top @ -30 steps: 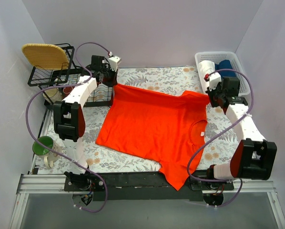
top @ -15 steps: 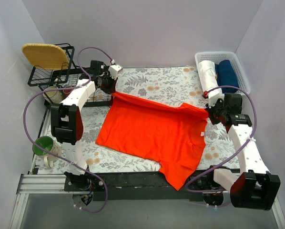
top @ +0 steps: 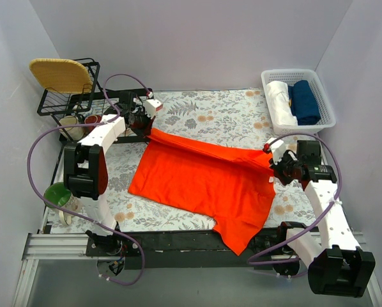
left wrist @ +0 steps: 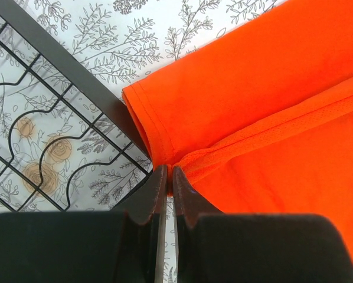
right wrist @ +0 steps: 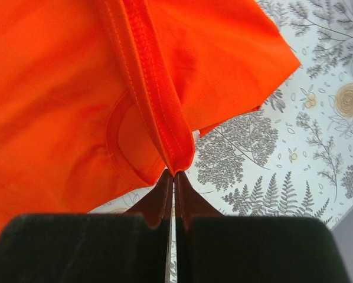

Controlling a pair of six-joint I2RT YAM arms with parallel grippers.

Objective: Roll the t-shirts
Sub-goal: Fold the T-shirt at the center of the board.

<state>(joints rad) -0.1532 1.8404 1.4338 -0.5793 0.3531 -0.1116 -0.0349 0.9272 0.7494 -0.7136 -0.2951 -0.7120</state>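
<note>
The orange-red t-shirt [top: 204, 179] lies on the floral tablecloth, its far edge folded toward the near side. My left gripper [top: 146, 126] is shut on the shirt's far left corner; in the left wrist view the gripper [left wrist: 169, 177] pinches the hem of the shirt [left wrist: 265, 106]. My right gripper [top: 272, 161] is shut on the far right edge; in the right wrist view the gripper [right wrist: 175, 175] pinches a folded seam of the shirt [right wrist: 76, 100], with the collar beside it.
A black wire rack [top: 76, 96] with a wicker plate stands at the far left, its base [left wrist: 76, 76] close to my left gripper. A white basket [top: 322, 96] holds white and dark blue bundles at the far right. A green mug [top: 58, 195] sits at the left edge.
Both grippers have pulled the shirt's far edge toward the near side, folding it over. The right arm moved nearer and lower; the left moved slightly nearer.
</note>
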